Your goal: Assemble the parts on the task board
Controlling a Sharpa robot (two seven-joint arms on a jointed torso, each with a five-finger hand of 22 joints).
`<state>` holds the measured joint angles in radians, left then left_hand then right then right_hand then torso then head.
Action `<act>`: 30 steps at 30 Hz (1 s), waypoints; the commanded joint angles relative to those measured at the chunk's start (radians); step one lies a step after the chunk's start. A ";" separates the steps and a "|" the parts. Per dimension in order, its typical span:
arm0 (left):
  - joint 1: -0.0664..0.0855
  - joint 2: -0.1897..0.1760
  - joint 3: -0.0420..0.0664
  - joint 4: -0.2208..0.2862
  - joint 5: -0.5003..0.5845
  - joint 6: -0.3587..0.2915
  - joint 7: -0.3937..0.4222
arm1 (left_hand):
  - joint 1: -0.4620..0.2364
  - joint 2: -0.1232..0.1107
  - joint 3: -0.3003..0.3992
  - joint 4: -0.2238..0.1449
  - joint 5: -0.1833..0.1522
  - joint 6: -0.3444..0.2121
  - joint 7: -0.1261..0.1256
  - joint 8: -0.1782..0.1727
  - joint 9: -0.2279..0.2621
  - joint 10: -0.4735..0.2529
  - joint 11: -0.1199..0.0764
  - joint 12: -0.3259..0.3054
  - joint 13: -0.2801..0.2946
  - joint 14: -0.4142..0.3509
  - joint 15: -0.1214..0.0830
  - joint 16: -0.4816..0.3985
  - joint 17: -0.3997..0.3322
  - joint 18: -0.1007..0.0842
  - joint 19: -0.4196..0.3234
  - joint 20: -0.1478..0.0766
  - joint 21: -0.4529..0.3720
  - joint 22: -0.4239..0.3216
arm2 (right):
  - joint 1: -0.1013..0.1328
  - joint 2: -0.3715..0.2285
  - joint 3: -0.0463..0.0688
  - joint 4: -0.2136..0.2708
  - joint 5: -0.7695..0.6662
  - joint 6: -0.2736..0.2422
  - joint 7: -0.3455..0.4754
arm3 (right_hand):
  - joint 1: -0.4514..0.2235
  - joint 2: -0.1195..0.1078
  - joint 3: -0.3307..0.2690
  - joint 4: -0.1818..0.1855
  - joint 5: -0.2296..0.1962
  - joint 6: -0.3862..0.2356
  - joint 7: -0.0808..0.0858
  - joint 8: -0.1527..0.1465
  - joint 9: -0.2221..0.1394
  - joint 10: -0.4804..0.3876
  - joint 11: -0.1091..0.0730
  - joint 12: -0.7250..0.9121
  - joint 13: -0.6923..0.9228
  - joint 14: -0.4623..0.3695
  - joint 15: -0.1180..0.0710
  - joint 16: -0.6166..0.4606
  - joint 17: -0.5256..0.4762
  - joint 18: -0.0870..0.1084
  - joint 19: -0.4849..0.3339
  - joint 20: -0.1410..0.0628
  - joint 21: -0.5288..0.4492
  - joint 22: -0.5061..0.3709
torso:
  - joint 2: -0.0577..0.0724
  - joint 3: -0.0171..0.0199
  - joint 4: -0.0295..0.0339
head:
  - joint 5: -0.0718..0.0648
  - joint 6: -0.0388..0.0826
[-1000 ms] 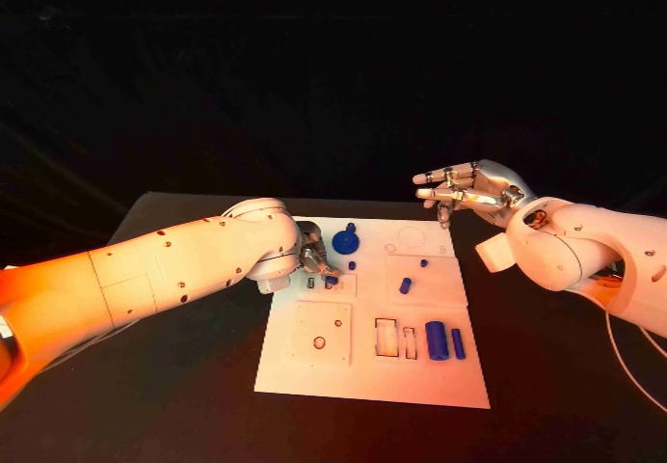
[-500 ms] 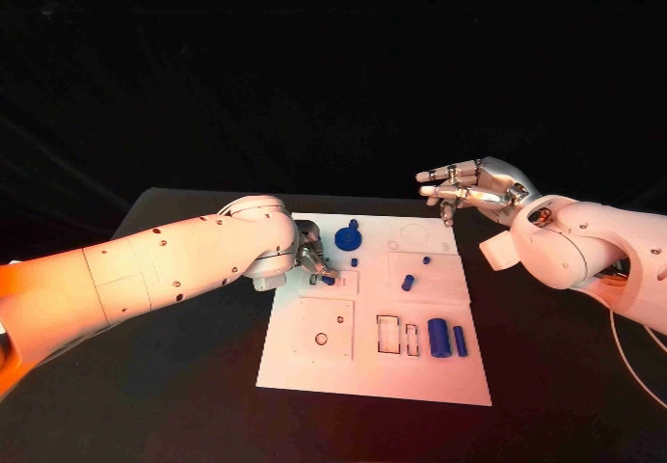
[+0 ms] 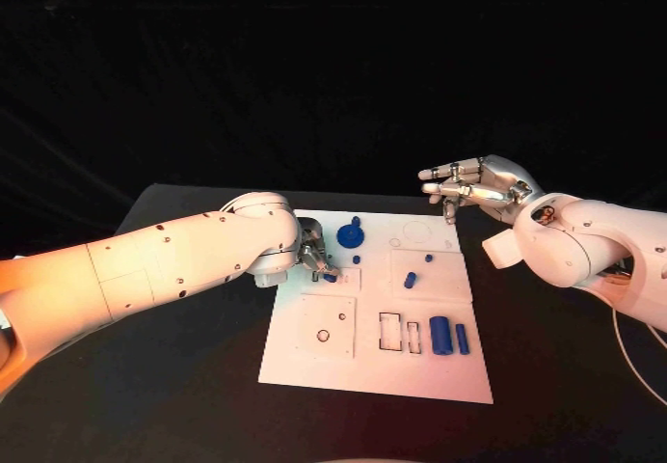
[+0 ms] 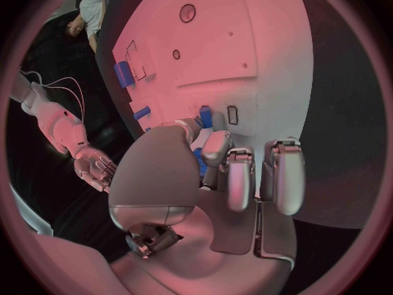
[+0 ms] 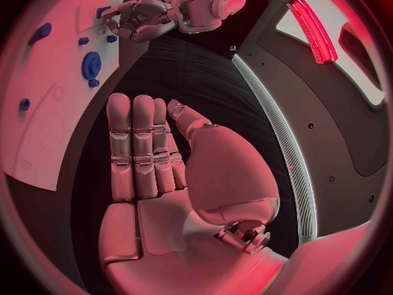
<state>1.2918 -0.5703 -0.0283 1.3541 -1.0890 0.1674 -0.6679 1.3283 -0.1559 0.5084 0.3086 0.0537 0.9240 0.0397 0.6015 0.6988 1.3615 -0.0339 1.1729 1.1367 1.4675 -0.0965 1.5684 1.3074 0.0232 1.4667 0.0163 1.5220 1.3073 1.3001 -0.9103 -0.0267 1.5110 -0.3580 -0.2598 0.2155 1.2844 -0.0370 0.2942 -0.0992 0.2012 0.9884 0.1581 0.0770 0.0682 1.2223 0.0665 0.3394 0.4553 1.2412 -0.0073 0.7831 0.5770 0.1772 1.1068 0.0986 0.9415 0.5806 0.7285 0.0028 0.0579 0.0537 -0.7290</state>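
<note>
where the black table [image 3: 167, 386] is spreading under everything, the white task board [image 3: 375, 371] is lying at its middle, long side running away from the robot. the left arm [image 3: 139, 275] is reaching in across the board's near-left side, and its left hand [image 3: 313, 258] is held up over the board's left part, fingers curled in around a small blue part [image 4: 199, 160] that is showing between thumb and fingers in the left wrist view; it is gripping that piece just beside a small rectangular slot [image 4: 232, 115]. the right hand [image 3: 477, 188] is hovering above the table past the board's far-right corner, holding nothing, fingers straight and lying close side by side with the thumb slightly apart. on the board, a blue gear-like part [image 3: 348, 235] is sitting near the far edge, two blue cylinders [image 3: 447, 336] are lying side by side at the near right, a short blue peg [image 3: 409, 280] is lying tilted in the middle, and a tiny blue piece [image 3: 428, 258] is sitting just beyond it.
</note>
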 commanded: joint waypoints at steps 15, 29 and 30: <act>-0.002 0.027 -0.005 -0.024 0.015 0.034 -0.018 | -0.184 -0.032 0.020 -0.090 0.000 0.063 -0.023 0.020 0.027 0.025 -0.015 0.020 0.016 0.103 -0.004 0.002 0.263 -0.003 0.064 -0.004 0.000 0.189 | -0.001 0.004 0.000 0.001 0.006 0.025 0.007 | -0.016 0.002 -0.002 0.008 0.008 -0.004 0.002 0.004 0.000 -0.005 0.001 0.004 -0.002 -0.007 0.004 0.003 -0.003 0.003 -0.009 0.002 -0.003 -0.003 | 0.000 0.0029 -0.0005 | -0.002 0.000; -0.002 0.045 -0.006 -0.052 0.017 0.054 -0.026 | -0.249 0.007 -0.154 -0.022 0.001 0.074 -0.024 0.005 0.038 0.025 -0.017 0.027 0.022 0.103 -0.008 0.002 0.263 -0.005 0.067 -0.008 0.002 0.195 | -0.001 0.000 -0.001 0.011 0.036 0.045 -0.010 | -0.027 0.000 -0.004 0.015 0.010 -0.008 0.003 0.003 0.000 -0.008 0.003 0.004 -0.005 -0.010 0.006 0.003 -0.007 0.005 -0.018 0.003 -0.010 -0.013 | 0.000 0.0007 0.0004 | -0.006 0.000; -0.002 0.045 -0.006 -0.054 0.017 0.054 -0.026 | -0.251 0.009 -0.164 -0.021 0.001 0.075 -0.024 0.004 0.038 0.025 -0.017 0.027 0.021 0.103 -0.007 0.002 0.263 -0.005 0.067 -0.008 0.002 0.195 | -0.001 0.000 -0.002 0.012 0.036 0.045 -0.010 | -0.028 0.000 -0.004 0.015 0.011 -0.008 0.003 0.003 0.000 -0.008 0.003 0.004 -0.005 -0.011 0.006 0.003 -0.007 0.005 -0.019 0.003 -0.010 -0.014 | 0.000 0.0007 0.0005 | -0.006 0.000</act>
<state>1.2906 -0.5269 -0.0340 1.3032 -1.0792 0.1975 -0.6868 1.0758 -0.1556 0.3485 0.2877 0.0576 0.9935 0.0125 0.6099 0.7361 1.3850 -0.0538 1.1966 1.1583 1.4675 -0.0964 1.5684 1.3075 0.0232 1.4667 0.0163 1.5181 1.3080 1.2999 -0.9108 -0.0281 1.5198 -0.3295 -0.2392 0.2074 1.2687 -0.0369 0.2908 -0.0902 0.2055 0.9852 0.1610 0.0770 0.0682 1.2196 0.0711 0.3394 0.4510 1.2377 -0.0037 0.7831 0.5710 0.1771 1.0960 0.1022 0.9359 0.5669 0.7285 0.0041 0.0570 0.0484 -0.7286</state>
